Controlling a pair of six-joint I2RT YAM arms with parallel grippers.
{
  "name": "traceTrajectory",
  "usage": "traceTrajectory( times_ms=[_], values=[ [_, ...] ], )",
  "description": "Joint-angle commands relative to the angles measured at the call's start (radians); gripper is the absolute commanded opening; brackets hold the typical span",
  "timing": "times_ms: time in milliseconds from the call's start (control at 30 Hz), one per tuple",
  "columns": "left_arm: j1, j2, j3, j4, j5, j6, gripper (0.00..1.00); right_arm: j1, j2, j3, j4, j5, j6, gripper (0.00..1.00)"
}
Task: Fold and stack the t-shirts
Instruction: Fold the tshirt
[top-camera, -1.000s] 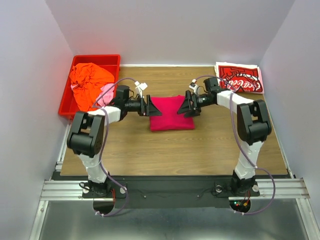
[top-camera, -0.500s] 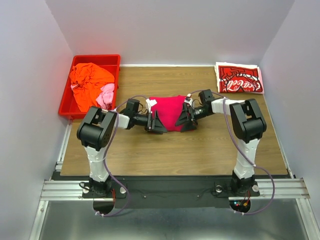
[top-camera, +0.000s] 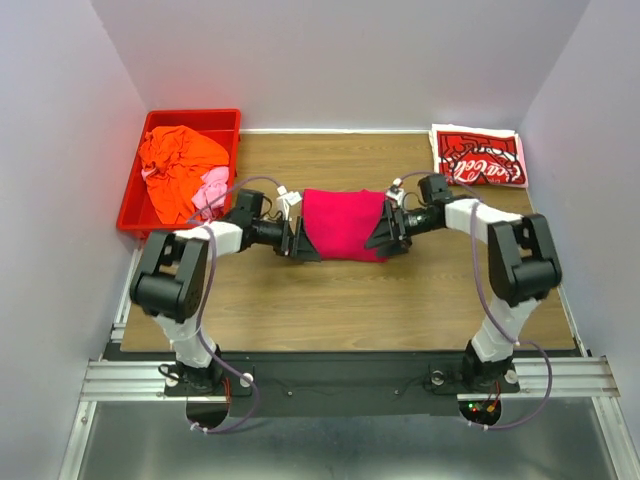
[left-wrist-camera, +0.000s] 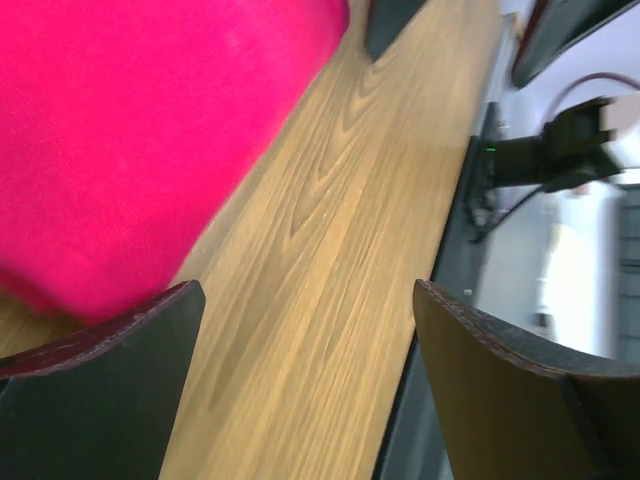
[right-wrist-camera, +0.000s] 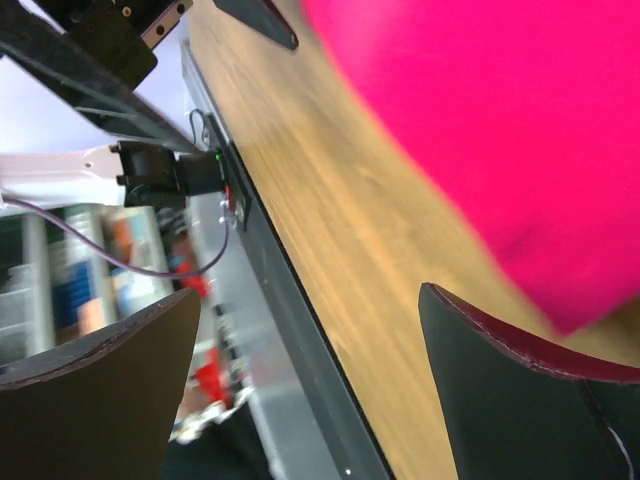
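Note:
The folded magenta-pink t-shirt (top-camera: 345, 223) lies mid-table. My left gripper (top-camera: 301, 240) is open at its left edge and my right gripper (top-camera: 386, 231) is open at its right edge, both low over the wood. In the left wrist view the shirt (left-wrist-camera: 130, 130) fills the upper left, beside my left finger; nothing lies between the jaws. In the right wrist view the shirt (right-wrist-camera: 510, 130) is at the upper right, with bare wood between the jaws. The folded Coca-Cola shirt (top-camera: 478, 156) lies at the back right corner. The orange shirt (top-camera: 178, 168) and the light pink shirt (top-camera: 208, 190) lie in the red bin.
The red plastic bin (top-camera: 128, 205) stands at the back left edge of the wooden table (top-camera: 330, 300). White walls close in the left, back and right sides. The table's near edge borders a metal rail.
Both grippers are still open at the sides of the magenta shirt. The shirt now lies flatter and wider than half a second ago.

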Motion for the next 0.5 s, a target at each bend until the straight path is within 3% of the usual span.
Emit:
traceTrajectory(
  times_ms=[0, 167, 267, 333, 467],
  values=[
    [-0.01, -0.21, 0.051, -0.206, -0.15, 0.238, 0.99, -0.027, -0.239, -0.009, -0.015, 0.071, -0.01, 0.96],
    [-0.13, -0.376, 0.143, -0.219, -0.459, 0.512, 0.99, -0.121, -0.357, -0.115, 0.014, 0.248, 0.041, 0.95],
    [-0.241, -0.358, 0.217, -0.222, -0.602, 0.662, 0.97, -0.181, -0.365, -0.14, 0.033, 0.342, 0.085, 0.95],
    [-0.344, -0.317, 0.258, -0.216, -0.711, 0.735, 0.82, -0.197, -0.354, -0.135, 0.033, 0.408, 0.107, 0.95],
    [-0.5, -0.228, 0.291, -0.205, -0.834, 0.94, 0.65, -0.202, -0.344, -0.117, 0.034, 0.511, 0.177, 0.95]
  ],
)
